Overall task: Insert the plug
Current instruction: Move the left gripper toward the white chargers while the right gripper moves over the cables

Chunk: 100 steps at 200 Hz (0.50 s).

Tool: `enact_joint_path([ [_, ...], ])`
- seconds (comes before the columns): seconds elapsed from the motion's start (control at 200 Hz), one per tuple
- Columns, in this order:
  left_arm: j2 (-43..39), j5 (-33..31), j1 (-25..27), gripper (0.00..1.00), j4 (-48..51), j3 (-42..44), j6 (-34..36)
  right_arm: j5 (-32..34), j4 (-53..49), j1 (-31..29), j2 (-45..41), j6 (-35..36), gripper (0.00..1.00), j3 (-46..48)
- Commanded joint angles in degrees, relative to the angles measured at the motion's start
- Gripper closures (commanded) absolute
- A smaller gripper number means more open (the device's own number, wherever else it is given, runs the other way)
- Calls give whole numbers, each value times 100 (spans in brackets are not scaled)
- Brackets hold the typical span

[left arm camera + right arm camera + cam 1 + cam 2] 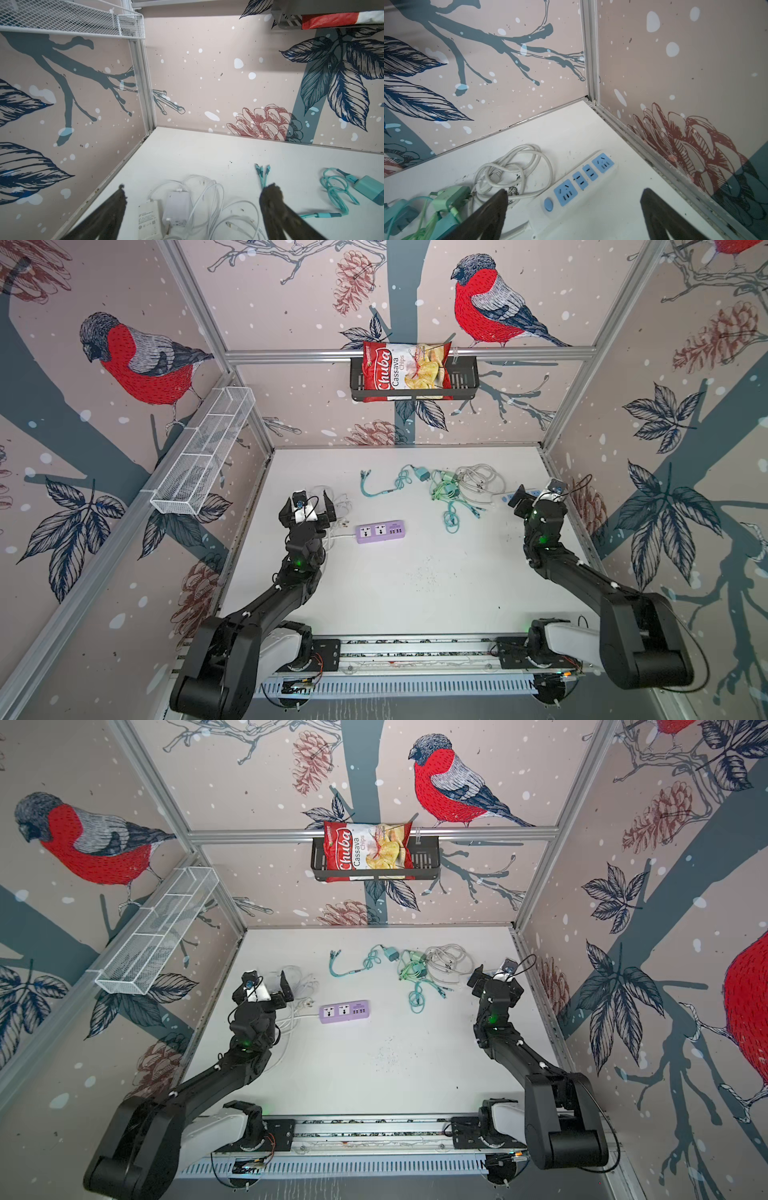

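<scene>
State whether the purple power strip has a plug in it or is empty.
Empty: in both top views the purple power strip shows both sockets bare, no plug inserted.

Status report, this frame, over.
Left end effector open, empty, over white adapters. Right end effector open, empty, over white power strip. Sockets bare; tangled green charger alongside.

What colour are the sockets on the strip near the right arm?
Light blue sockets on a white power strip; right wrist view shows it best.
</scene>
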State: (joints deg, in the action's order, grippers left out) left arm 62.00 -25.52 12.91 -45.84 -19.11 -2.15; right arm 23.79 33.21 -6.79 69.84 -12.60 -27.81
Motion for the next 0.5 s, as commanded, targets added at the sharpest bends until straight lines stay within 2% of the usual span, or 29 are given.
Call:
enact_joint_path([
  [0.0, -224, -54, 10, 2, 1899, -346, -964, -106, -1411, -191, -106, -479, 0, -323],
  [0.115, -311, 45, 10, 2, 2942, -752, -1616, -257, -2418, -507, -74, -863, 0, -815],
  [0.22, -287, 367, 10, 2, 3753, -1103, -1906, -470, -3215, -739, 134, -1252, 0, -1275],
  [0.365, -161, 690, 13, 2, 4433, -1462, -2334, -708, -4107, -1108, 611, -1772, 0, -1767],
  [0.495, 149, 1068, 46, 2, 4872, -1735, -2583, -865, -4411, -1468, 909, -1957, 0, -1958],
])
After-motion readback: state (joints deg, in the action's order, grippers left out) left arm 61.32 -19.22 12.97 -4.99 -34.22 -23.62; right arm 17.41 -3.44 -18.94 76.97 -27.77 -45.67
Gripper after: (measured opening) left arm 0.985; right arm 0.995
